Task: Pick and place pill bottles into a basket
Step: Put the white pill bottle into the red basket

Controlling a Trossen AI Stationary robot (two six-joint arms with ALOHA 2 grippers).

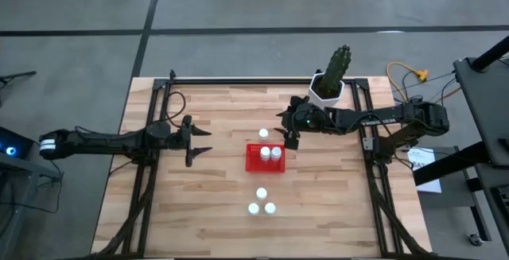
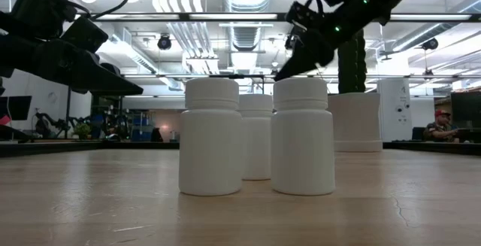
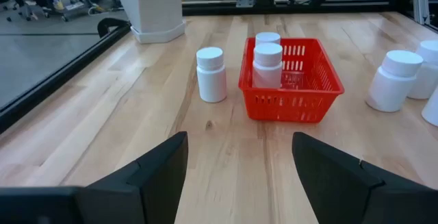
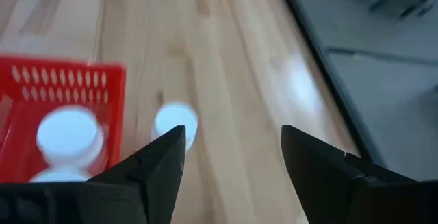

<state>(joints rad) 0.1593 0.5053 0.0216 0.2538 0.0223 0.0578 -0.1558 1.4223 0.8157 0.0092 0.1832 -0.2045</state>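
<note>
The red basket [image 1: 248,163] stands at the table's middle with two white pill bottles [image 1: 270,153] upright in it. A third pill bottle [image 1: 263,133] stands on the wood just beyond the basket's far side. Three more [image 1: 261,203] cluster toward the near edge. My right gripper [image 1: 289,138] hovers open above the table beside the basket's far right corner, tilted down, with nothing between its fingers. In the right wrist view the lone bottle [image 4: 176,122] shows ahead of the gripper [image 4: 233,159], off toward one finger. My left gripper [image 1: 205,141] waits open left of the basket, pointing at it.
A white pot with a green cactus [image 1: 330,81] stands at the far right, close behind my right arm. Black frame rails [image 1: 151,164] run along the table's left and right sides. Bare wood lies between my left gripper and the basket [image 3: 287,107].
</note>
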